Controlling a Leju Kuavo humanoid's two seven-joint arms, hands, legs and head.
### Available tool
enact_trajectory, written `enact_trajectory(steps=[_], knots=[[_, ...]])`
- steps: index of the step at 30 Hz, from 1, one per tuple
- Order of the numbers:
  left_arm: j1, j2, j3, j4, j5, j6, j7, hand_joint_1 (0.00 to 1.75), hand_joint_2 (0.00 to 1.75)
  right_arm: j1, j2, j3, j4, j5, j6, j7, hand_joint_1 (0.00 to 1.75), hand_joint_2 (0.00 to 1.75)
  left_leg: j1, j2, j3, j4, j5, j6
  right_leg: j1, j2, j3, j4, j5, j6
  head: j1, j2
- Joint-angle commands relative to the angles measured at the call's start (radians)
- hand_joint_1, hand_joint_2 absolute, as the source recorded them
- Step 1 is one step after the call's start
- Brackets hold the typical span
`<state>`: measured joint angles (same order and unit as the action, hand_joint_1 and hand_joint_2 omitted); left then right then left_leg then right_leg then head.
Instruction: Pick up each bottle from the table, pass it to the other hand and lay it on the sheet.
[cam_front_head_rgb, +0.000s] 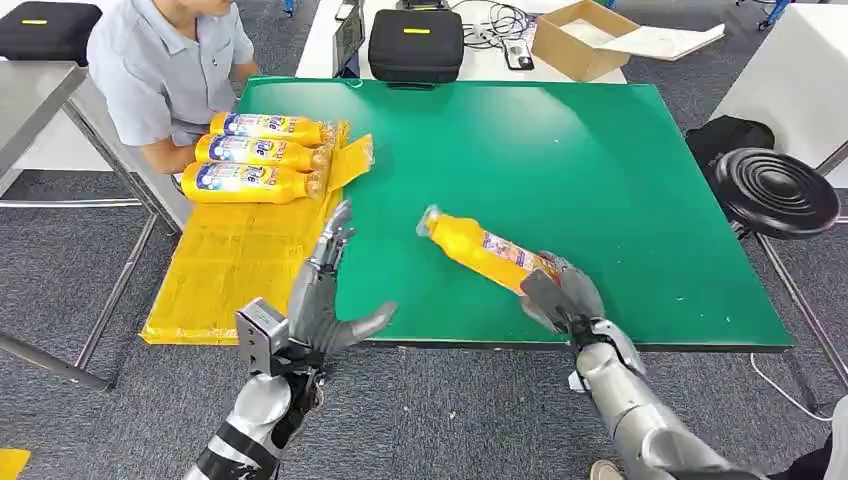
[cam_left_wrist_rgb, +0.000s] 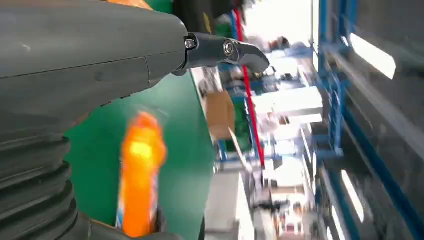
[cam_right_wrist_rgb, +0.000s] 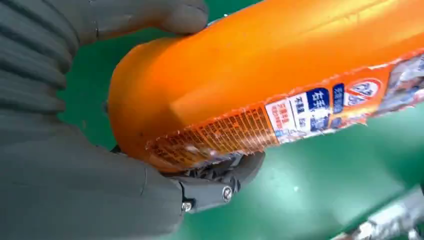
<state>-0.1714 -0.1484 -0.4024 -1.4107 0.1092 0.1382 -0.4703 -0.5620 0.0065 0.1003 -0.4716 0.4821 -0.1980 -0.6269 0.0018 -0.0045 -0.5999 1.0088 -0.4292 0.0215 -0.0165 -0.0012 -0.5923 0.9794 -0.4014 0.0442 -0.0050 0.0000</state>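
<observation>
Above the green table (cam_front_head_rgb: 600, 180), near its front edge, the right hand (cam_front_head_rgb: 560, 295) grips a yellow bottle (cam_front_head_rgb: 480, 248) by its base. That bottle is tilted off the surface, its capped neck pointing toward ten o'clock, toward the left hand (cam_front_head_rgb: 325, 290). This hand is holding nothing, fingers stretched wide and apart, palm facing the bottle, a short way off at the bottle's nine o'clock. Three more bottles (cam_front_head_rgb: 262, 155) lie side by side on the yellow sheet (cam_front_head_rgb: 230, 270) at the table's left, far end, close to a seated person (cam_front_head_rgb: 170, 65).
</observation>
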Motion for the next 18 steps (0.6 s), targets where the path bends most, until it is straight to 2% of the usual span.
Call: enact_trajectory(steps=[1, 7, 15, 16, 18], knots=[[0.017, -0.032, 0.059, 0.086, 0.16, -0.021, 0.117, 0.0, 1.75, 0.199, 0.092, -0.084, -0.42, -0.127, -0.005, -0.006, 1.75, 1.75, 0.001, 0.001, 0.003, -0.001, -0.001, -0.002, 0.001, 0.0, 0.002, -0.001, -0.002, -0.002, 0.0, 0.0], [0.012, -0.033, 0.053, 0.093, 0.161, -0.02, 0.111, 0.0, 1.75, 0.207, 0.08, -0.075, -0.434, -0.132, -0.001, 0.005, 1.75, 1.75, 0.0, -0.001, -0.003, -0.001, 0.0, -0.001, 0.0, -0.001, -0.003, 0.0, -0.001, -0.001, 0.0, 0.0], [0.012, -0.033, 0.053, 0.093, 0.161, -0.02, 0.111, 0.0, 1.75, 0.207, 0.08, -0.075, -0.434, -0.132, -0.001, 0.005, 1.75, 1.75, 0.0, -0.001, -0.002, -0.001, -0.001, -0.001, 0.0, -0.001, -0.002, 0.0, -0.001, -0.001, 0.0, 0.0], [0.012, 0.012, -0.012, 0.104, 0.195, -0.145, 0.212, 0.0, 1.75, 0.235, 0.098, -0.077, -0.526, -0.216, 0.018, -0.071, 1.75, 1.75, 0.0, -0.001, -0.001, -0.001, -0.001, -0.001, 0.0, 0.0, 0.0, 0.0, -0.002, -0.002, 0.0, 0.0], [0.039, -0.005, -0.054, 0.161, 0.178, -0.165, 0.176, 0.0, 1.75, 0.329, 0.127, -0.012, -0.762, -0.262, 0.014, -0.071, 1.75, 1.75, -0.001, 0.0, -0.002, -0.001, -0.001, -0.001, -0.001, 0.0, -0.002, 0.0, -0.001, -0.002, 0.0, 0.0]])
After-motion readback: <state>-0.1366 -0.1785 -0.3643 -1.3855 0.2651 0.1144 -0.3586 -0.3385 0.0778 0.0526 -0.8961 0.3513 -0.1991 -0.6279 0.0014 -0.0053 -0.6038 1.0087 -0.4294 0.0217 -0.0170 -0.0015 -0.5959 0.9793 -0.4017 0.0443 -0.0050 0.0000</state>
